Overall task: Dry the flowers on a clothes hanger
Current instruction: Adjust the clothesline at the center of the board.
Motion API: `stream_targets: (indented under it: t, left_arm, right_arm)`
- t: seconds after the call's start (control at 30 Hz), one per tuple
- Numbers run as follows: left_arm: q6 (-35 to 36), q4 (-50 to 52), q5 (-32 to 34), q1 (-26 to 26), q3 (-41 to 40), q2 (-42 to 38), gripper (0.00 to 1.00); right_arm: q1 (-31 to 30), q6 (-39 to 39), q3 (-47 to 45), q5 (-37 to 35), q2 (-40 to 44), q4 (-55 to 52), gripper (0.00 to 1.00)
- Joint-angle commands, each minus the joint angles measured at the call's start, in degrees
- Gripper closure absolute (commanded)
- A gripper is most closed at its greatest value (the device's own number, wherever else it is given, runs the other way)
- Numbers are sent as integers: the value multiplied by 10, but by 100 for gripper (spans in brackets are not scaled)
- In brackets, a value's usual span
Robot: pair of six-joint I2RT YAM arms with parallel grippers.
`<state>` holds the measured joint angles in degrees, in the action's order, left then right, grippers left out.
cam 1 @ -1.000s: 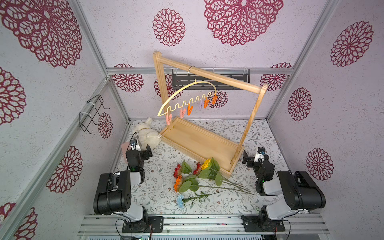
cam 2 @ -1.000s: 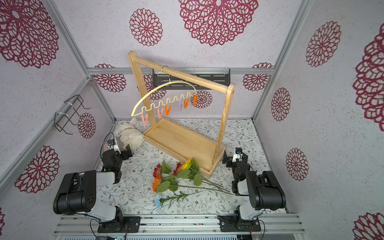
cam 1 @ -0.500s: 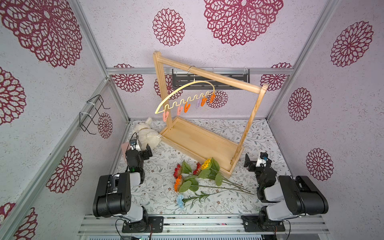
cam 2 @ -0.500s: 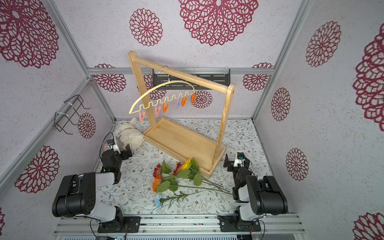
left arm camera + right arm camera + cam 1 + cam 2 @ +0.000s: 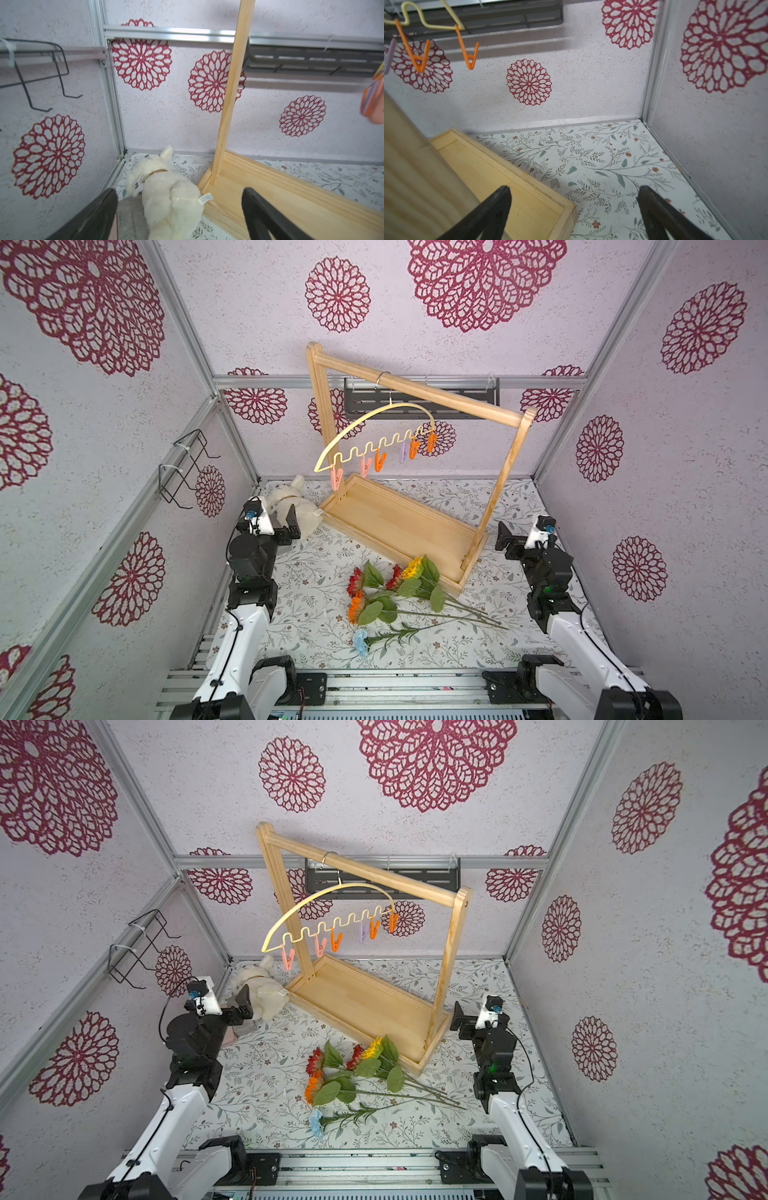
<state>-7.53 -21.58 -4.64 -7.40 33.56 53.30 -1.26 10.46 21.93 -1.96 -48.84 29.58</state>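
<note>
The flowers [image 5: 395, 593] [image 5: 353, 1077] lie in a loose bunch on the patterned floor mat, heads to the left, in front of the wooden rack. The clothes hanger [image 5: 354, 429] [image 5: 299, 909] hangs by its hook from the rack's top bar, with pink, orange and lilac clothespins [image 5: 380, 461] on its wavy bar [image 5: 431, 26]. My left gripper [image 5: 286, 526] [image 5: 239, 1011] [image 5: 179, 191] is open at the left, next to a plush toy. At the right, by the rack's near corner, my right gripper [image 5: 513, 541] [image 5: 459, 1019] [image 5: 574, 188] is open. Neither holds anything.
The wooden rack [image 5: 415, 389] [image 5: 374, 873] stands slantwise on its tray base [image 5: 399, 526] [image 5: 529, 197]. A white plush toy [image 5: 297, 506] [image 5: 172, 197] lies at the base's left corner. A wire rack [image 5: 183, 472] hangs on the left wall and a black rail [image 5: 457, 400] on the back wall.
Both arms have unfolded and their grippers have risen a good deal. The hanger swung slightly to the left and back on the bar. The flowers have not moved.
</note>
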Motion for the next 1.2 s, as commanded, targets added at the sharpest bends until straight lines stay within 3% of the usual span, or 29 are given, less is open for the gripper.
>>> stream_targets:
  t: [0.0,0.07,0.2,0.37,0.53,0.77,0.93,1.17]
  left_arm:
    - [-73,96,-17,5,42,-14,3]
    - [-106,134,-5,5,76,1,3]
    - [-219,195,100,1,118,66,2]
    - [-219,226,50,-10,167,147,3]
    - [-222,221,4,-10,176,177,3]
    - [-195,215,-4,-9,164,175,3]
    - [-184,219,-20,-10,163,179,3]
    - [-165,224,-4,-9,151,160,3]
  right_arm:
    - [2,116,15,1,59,-85,1]
    - [2,146,20,35,62,-109,1]
    - [-9,159,28,96,45,-158,1]
    - [-50,127,22,93,62,-219,6]
    - [-141,106,17,48,71,-229,13]
    - [-218,99,-5,-57,48,-130,19]
    - [-236,67,-37,-155,3,26,24]
    - [-253,22,-31,-195,-77,154,29]
